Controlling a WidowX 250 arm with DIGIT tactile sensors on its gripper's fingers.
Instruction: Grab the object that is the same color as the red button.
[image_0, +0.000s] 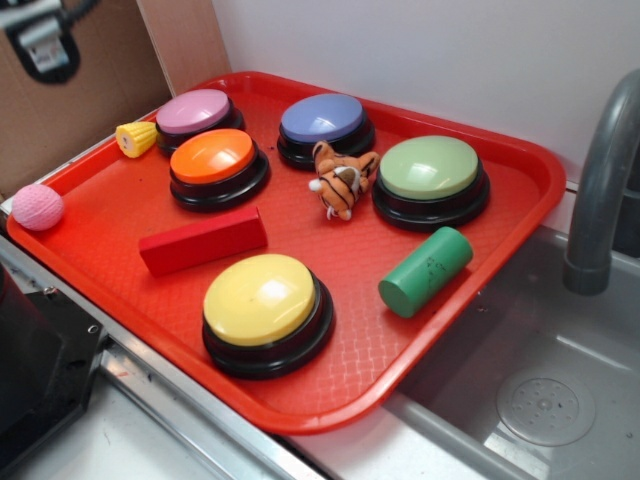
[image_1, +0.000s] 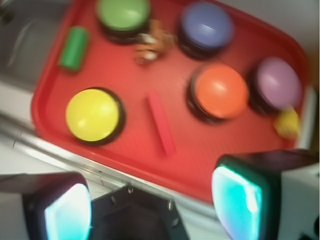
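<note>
A red tray (image_0: 120, 190) rests beside a steel sink (image_0: 520, 340). On it the red block (image_0: 203, 241) lies flat between the orange button (image_0: 212, 157) and yellow button (image_0: 262, 299), touching neither. The gripper (image_1: 152, 207) hangs above the tray's edge, fingers (image_1: 235, 197) spread, holding nothing.

The red tray (image_0: 120, 205) looks like plastic with a fine cross-hatched texture, the yellow button (image_0: 261, 299) and its fellows have glossy smooth domes on shiny black bases, the red block (image_0: 203, 240) is matt, and the sink (image_0: 520, 330) is dull brushed metal.
</note>
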